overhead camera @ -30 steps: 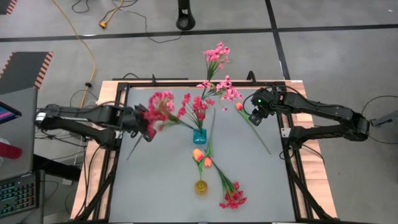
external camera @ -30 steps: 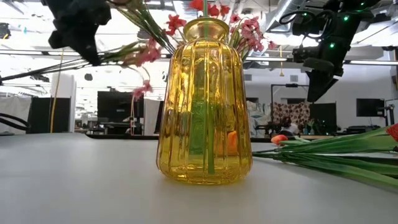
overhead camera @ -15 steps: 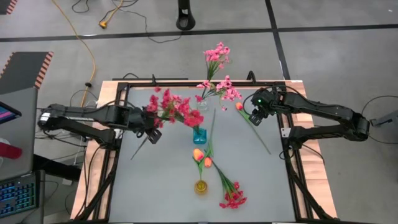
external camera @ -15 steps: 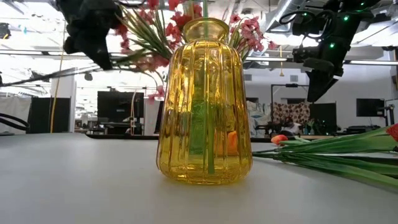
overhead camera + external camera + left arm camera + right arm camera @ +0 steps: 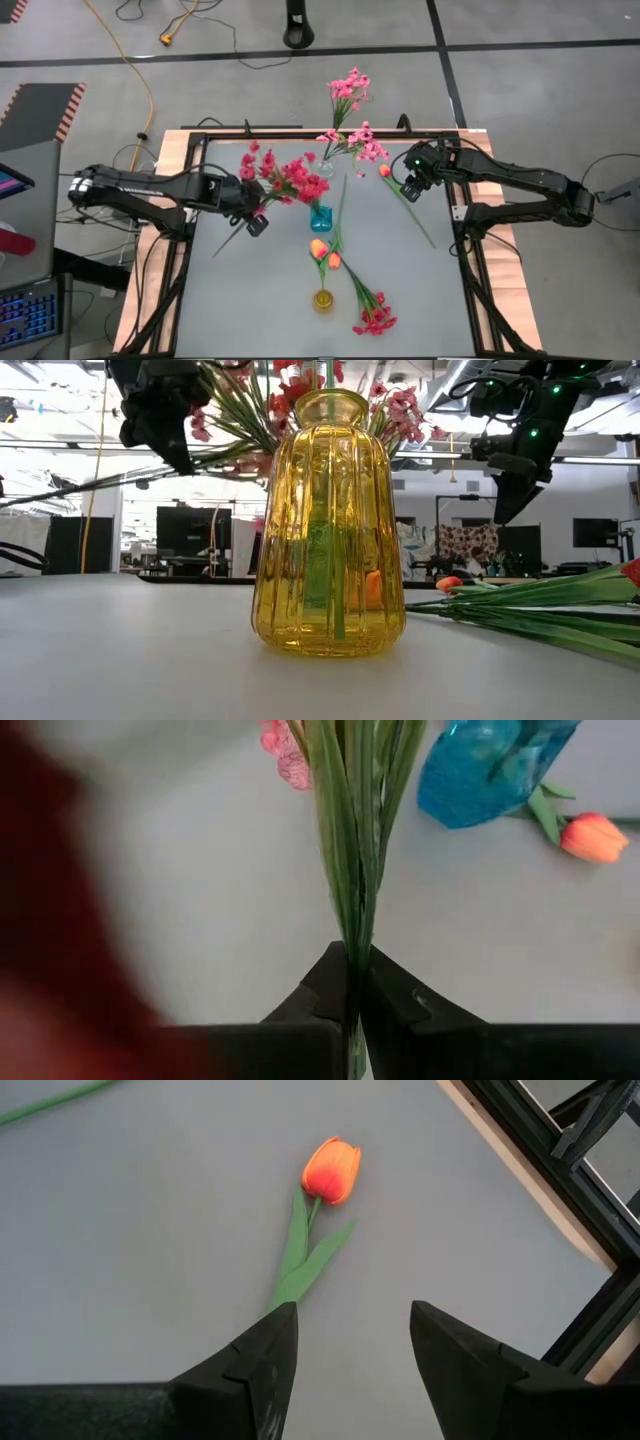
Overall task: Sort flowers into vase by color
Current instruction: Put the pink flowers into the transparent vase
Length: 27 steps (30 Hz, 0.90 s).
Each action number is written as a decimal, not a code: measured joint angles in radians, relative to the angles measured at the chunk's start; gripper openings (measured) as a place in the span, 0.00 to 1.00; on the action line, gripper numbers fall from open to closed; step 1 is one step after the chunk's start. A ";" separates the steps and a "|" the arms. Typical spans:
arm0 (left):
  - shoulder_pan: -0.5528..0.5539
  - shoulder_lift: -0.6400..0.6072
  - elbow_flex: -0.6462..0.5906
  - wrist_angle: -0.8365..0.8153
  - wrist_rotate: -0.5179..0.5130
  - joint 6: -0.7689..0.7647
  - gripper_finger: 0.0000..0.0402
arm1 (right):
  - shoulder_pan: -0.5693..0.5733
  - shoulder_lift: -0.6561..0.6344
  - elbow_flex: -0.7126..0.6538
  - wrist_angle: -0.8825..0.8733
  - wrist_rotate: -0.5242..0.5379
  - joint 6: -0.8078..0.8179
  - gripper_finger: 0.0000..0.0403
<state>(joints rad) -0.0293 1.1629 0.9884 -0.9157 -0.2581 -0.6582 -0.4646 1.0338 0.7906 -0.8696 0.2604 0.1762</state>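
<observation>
My left gripper [image 5: 254, 218] is shut on a red-blossomed spray [image 5: 288, 180] held in the air just left of the blue vase [image 5: 320, 218], which has red blossoms above it. My right gripper [image 5: 350, 1342] hangs open over an orange tulip [image 5: 330, 1168] lying flat near the table's far right. A yellow vase [image 5: 328, 525] holds one orange tulip; another lies on the table behind it. Pink sprays [image 5: 355, 143] stand in a clear vase near the far edge. Another red spray [image 5: 374, 318] lies on the table by the yellow vase. My left gripper pinches the spray's bundled green stems [image 5: 352, 935] between its two fingers, partway along their length, fingers lying across them. The spray is lifted clear of the table. Its blossoms point toward the blue vase and its stem end [image 5: 225, 245] trails toward the near left.
Further pink flowers [image 5: 348, 90] show beyond the far edge. A lying orange tulip's long stem [image 5: 340, 205] runs past the blue vase's right side. A black frame [image 5: 190, 200] borders the table. Bare grey surface lies at the near left and near right.
My left gripper has moved toward the table's right, closer to the blue vase, carrying the red spray with it. The spray's blossoms now stand beside those over the blue vase.
</observation>
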 joint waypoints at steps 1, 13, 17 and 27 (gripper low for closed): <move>-0.003 0.000 0.013 -0.016 -0.009 0.000 0.00 | 0.000 0.000 0.000 0.000 0.000 0.000 0.55; -0.003 0.000 0.116 -0.035 -0.017 0.001 0.00 | 0.000 0.000 0.000 0.004 0.000 0.000 0.55; -0.003 0.000 0.136 -0.018 -0.018 0.001 0.00 | 0.000 0.000 0.000 0.004 0.000 0.000 0.55; -0.024 0.020 0.137 0.054 -0.010 0.023 0.00 | 0.000 0.000 0.000 0.004 0.000 0.000 0.55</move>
<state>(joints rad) -0.0534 1.1830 1.1254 -0.8622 -0.2686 -0.6349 -0.4644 1.0340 0.7906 -0.8658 0.2604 0.1764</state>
